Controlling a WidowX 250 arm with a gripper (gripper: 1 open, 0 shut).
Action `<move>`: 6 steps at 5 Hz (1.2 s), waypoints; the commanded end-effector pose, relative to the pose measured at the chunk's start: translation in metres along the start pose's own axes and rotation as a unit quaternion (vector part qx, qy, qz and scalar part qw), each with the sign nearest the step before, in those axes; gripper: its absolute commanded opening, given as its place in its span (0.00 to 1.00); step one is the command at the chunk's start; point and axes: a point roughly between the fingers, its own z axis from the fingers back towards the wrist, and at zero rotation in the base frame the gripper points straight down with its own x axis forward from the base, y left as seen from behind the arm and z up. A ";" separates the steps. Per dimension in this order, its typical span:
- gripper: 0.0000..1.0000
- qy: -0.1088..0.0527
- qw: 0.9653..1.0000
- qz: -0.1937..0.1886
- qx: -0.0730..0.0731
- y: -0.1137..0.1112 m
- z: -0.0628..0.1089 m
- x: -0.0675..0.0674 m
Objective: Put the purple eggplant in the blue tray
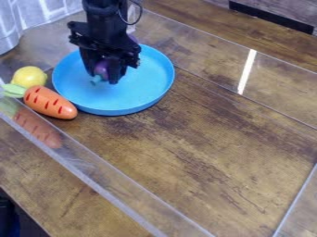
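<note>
The gripper points down over the blue tray, its jaws clamped on the purple eggplant. An orange carrot lies on the desk beside the tray.

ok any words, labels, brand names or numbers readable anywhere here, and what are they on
None: no readable text, label, brand, number or sign in this view.
The black robot gripper, the glossy purple toy eggplant it holds, the round bright-blue plastic tray, the orange striped toy carrot, the yellow round toy and the dark wooden table all look unmarked.
</note>
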 end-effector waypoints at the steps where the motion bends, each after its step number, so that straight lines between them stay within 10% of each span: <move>1: 0.00 -0.036 0.999 0.016 0.002 0.012 0.024 0.012; 2: 1.00 -0.035 0.999 0.013 0.003 0.010 0.019 0.015; 6: 1.00 -0.077 0.996 0.033 -0.027 0.018 0.088 0.040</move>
